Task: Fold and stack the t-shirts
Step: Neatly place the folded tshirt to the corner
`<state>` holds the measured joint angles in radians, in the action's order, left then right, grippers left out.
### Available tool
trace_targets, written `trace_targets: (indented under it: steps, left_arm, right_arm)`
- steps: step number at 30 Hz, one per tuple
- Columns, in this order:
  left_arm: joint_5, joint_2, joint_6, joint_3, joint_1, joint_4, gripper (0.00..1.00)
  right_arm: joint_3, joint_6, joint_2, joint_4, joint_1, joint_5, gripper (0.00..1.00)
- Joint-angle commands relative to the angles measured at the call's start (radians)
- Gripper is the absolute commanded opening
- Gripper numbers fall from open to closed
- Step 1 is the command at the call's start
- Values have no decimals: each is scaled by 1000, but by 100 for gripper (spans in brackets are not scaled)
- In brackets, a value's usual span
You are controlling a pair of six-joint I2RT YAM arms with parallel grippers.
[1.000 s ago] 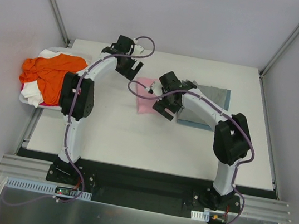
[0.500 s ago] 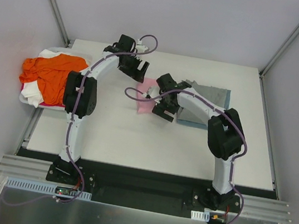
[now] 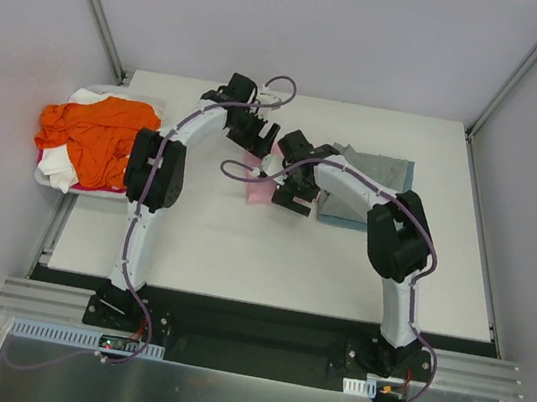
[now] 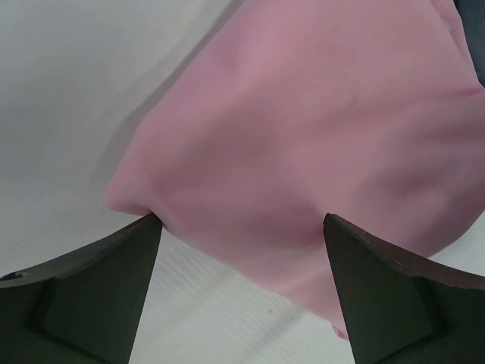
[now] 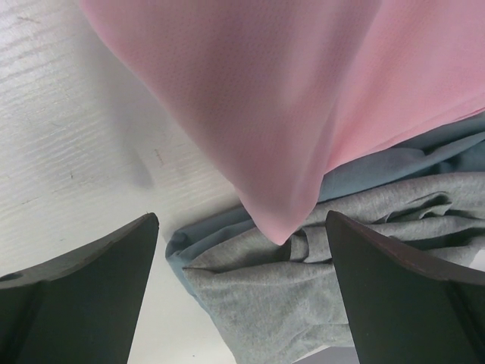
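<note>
We show the pink t-shirt (image 4: 303, 152), smooth fine-knit cotton folded into a soft pad with rounded edges, lying flat near the middle of the white counter (image 3: 240, 257). In the wrist views the counter surface has a faint brushed grain.

The grey-blue t-shirt (image 3: 385, 168) touches the pink one on its right in the overhead view. It is a folded rectangle with a heathered grey face over a blue layer, and it is creased where a pointed corner of the pink one overlaps it.

The orange t-shirt (image 3: 97, 130) lies well to the left of the pink one, crumpled in loose ridges over the white t-shirt (image 3: 87, 95).

The left hand (image 4: 242, 220) hangs over the far side of the pink t-shirt. Its dark, matte, wedge-shaped fingers (image 4: 98, 296) are spread wide, one tip at the cloth's edge, and pinch nothing.

The right hand (image 5: 242, 220) hangs over the overlapping corner, fingers equally spread and holding nothing.
</note>
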<state>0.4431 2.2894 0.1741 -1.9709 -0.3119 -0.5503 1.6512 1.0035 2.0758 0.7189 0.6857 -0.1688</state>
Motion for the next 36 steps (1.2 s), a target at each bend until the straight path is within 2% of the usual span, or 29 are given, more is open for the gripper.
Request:
trace_targets:
  steps: [1,7,15,32,36]
  left_arm:
    - [-18,2,-2,-29,-13,-23,89]
    - [-99,-5,11,-31,-13,-23,88]
    - [-122,-1,22,-33,-13,-23,89]
    - [-78,31,7,4,-16,-36,89]
    - [-17,39,-19,6,-16,-59,89]
  right_arm:
    - [47,43,13,16,-3,25,97]
    - [39,47,9,24,-6,26,97]
    - [33,50,10,25,-9,29,97]
    - [45,93,30,2,-28,26,97]
    - [45,98,20,4,-28,31,97]
